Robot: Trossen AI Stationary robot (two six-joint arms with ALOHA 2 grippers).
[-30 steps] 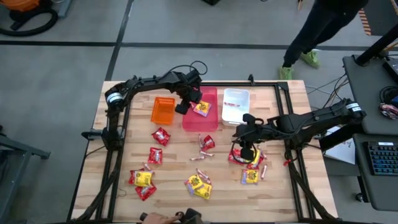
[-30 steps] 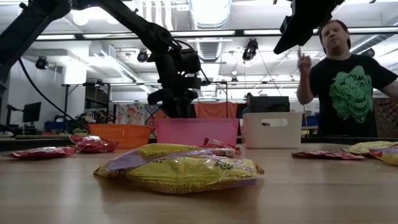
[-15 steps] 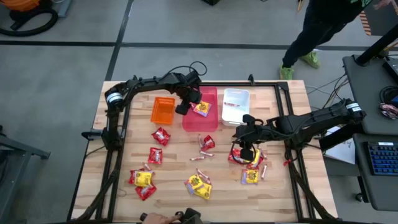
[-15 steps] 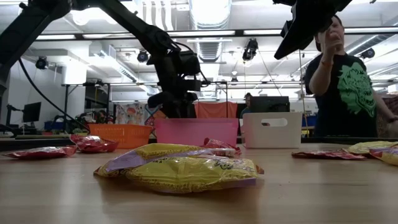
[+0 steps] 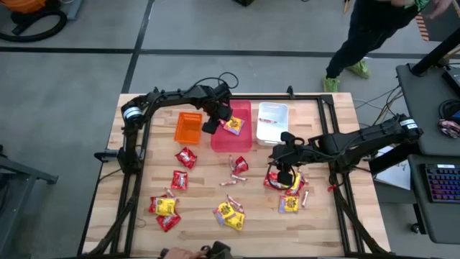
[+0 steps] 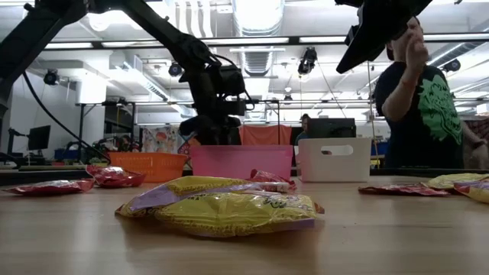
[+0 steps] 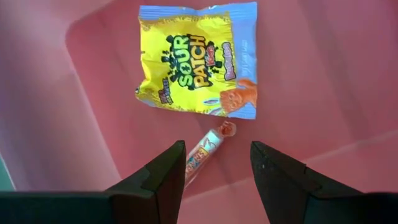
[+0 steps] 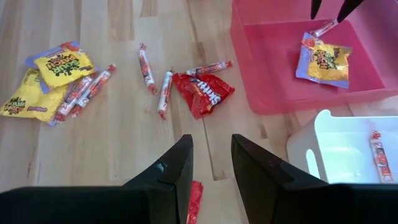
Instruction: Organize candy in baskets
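Observation:
My left gripper hangs open inside the pink-red basket, fingers pointing down. A thin red-and-white stick lies on the basket floor below the gap between its fingers, and I see no finger on it. Beside the stick lies a yellow packet. My right gripper hovers open above a cluster of candy at the table's right. The orange basket stands to the left of the pink-red one. The white basket, to its right, holds a stick.
Loose candy lies over the near half of the table: red packets, yellow packets, and sticks with a red packet at the centre. A person stands beyond the far right corner. Bare wood shows between the candy clusters.
The person beyond the table has turned sideways and kept a hand raised. Both arms and all the candy stay where they were.

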